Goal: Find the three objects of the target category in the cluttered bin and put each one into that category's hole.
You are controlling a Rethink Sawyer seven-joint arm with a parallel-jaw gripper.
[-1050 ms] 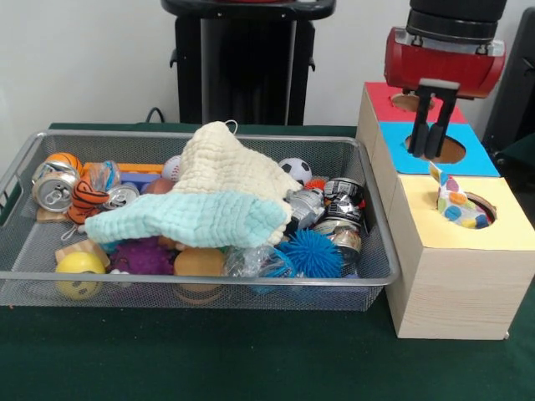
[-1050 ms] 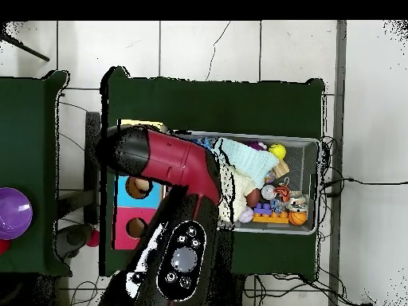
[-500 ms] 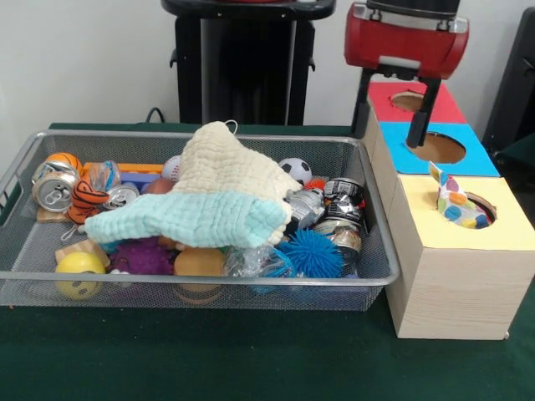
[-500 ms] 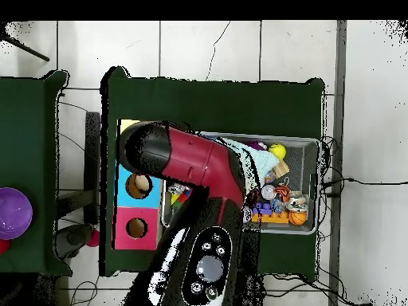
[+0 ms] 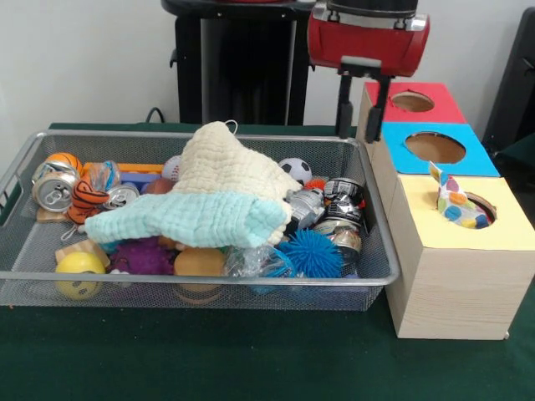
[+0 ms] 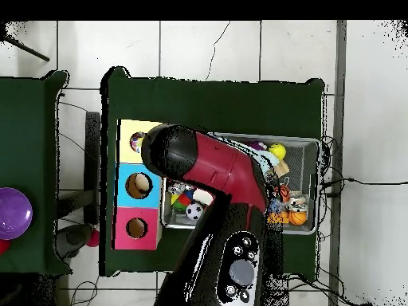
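Red-cased gripper [image 5: 361, 104] hangs high over the bin's [image 5: 25, 251] near corner next to the box [image 5: 451, 276], fingers [image 5: 342, 104] parted a moderate way, nothing between them. It sits just off the box's edge, beside the yellow and blue holes, not yet above the clutter.

Target category isn't stated. The yellow hole [image 5: 478, 207] has a spotted soft item [image 5: 456, 205] sticking out of it, only part way in; the blue hole [image 5: 434, 148] and red hole look empty from the front. If soft things go in yellow, the likely next candidate is the cloth [image 5: 213, 196], a guess only.

Key relation: the cloth lies below the gripper and off to the picture's left in the front view, heaped over the bin's middle, long axis running along the bin's length. So the move would be sideways away from the box, then down.

Under and around the cloth: cans [image 5: 55, 189], a soccer ball [image 5: 294, 170], a spiky blue ball [image 5: 310, 252], a yellow ball [image 5: 79, 271]. The cloth hides much of the bin, so other targets may be buried.

Overhead, the arm [image 6: 209, 163] covers the gripper and part of the bin.
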